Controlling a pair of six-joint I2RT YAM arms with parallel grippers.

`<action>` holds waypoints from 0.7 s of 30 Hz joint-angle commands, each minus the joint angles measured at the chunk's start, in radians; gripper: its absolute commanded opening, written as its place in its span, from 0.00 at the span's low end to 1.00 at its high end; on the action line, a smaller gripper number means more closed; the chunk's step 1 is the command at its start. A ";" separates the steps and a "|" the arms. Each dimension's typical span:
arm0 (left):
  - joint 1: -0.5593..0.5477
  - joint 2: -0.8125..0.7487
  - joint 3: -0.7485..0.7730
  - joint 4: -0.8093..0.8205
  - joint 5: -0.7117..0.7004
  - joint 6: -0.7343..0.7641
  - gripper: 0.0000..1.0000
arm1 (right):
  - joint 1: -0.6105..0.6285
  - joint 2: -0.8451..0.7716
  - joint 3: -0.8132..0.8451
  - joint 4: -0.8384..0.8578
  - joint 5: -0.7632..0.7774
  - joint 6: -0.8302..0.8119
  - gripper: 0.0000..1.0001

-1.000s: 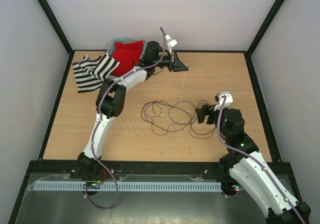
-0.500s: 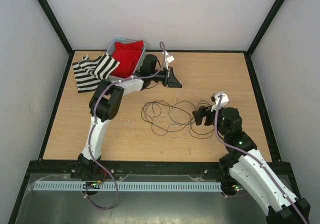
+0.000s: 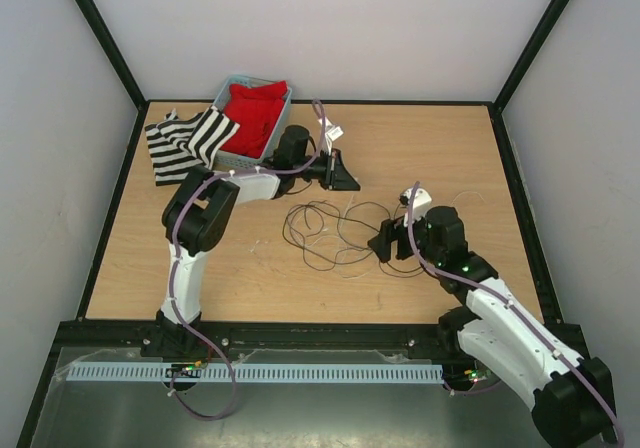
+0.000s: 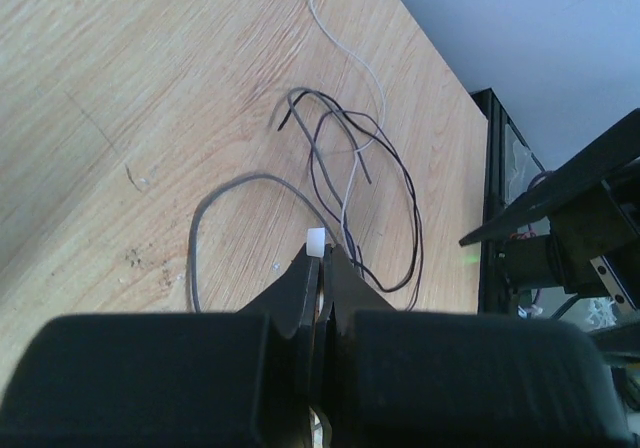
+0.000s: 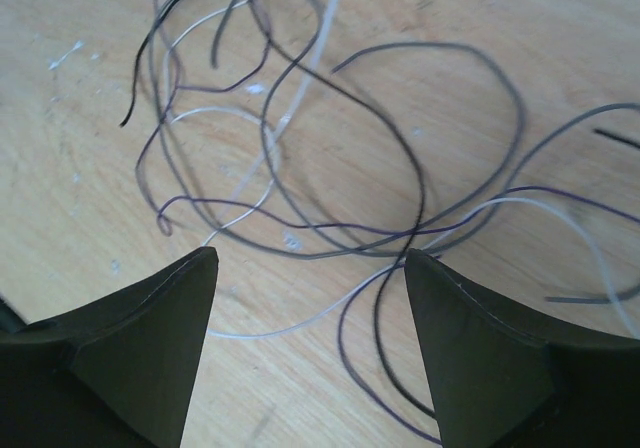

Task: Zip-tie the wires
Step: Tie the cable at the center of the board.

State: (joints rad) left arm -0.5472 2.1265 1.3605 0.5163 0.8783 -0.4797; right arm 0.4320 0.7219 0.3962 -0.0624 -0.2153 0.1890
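While hanging low over the far middle of the table [image 3: 450, 158], clamps right down with the left gripper [image 4: 322, 264]: fully closed on the zip tie [image 4: 317, 239], with only a small white end poking out past the fingertips. Cannot tell how the rest of that strip runs. Over to the wires [image 3: 335, 233] now: sprawled in loose dark and pale loops on the wood at mid-table, lying between the two grippers, just ahead of the left one's tips. On to the right gripper [image 5: 310, 258]: spread wide, with nothing in the jaws, poised over the right-hand edge of the tangle and looking at a slant over the loops. Up at the far-left corner, spotting a basket [image 3: 223, 93] with a red cloth [image 3: 255, 113] in it, and just beside that a black-and-white striped cloth [image 3: 185, 143].
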 commanded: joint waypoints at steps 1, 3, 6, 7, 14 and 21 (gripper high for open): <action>-0.013 -0.043 -0.056 0.089 -0.029 -0.036 0.00 | 0.005 0.042 0.037 -0.004 -0.171 0.029 0.86; -0.016 -0.046 -0.086 0.117 -0.041 -0.052 0.00 | 0.018 0.060 0.056 -0.042 -0.222 0.027 0.87; -0.016 -0.050 -0.130 0.161 -0.059 -0.082 0.00 | 0.036 0.061 0.062 -0.069 -0.288 0.037 0.88; -0.016 -0.054 -0.146 0.175 -0.066 -0.093 0.00 | 0.045 0.057 0.062 -0.076 -0.295 0.040 0.88; -0.016 -0.082 -0.239 0.244 -0.100 -0.132 0.00 | 0.091 0.028 0.041 -0.080 -0.340 0.006 0.88; -0.016 -0.076 -0.236 0.246 -0.043 -0.132 0.00 | 0.133 -0.047 -0.013 0.101 -0.276 -0.033 0.87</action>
State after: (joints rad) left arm -0.5583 2.0937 1.1278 0.7128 0.7948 -0.6102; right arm 0.5404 0.7181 0.4179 -0.1051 -0.5076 0.1932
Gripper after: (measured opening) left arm 0.002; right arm 0.874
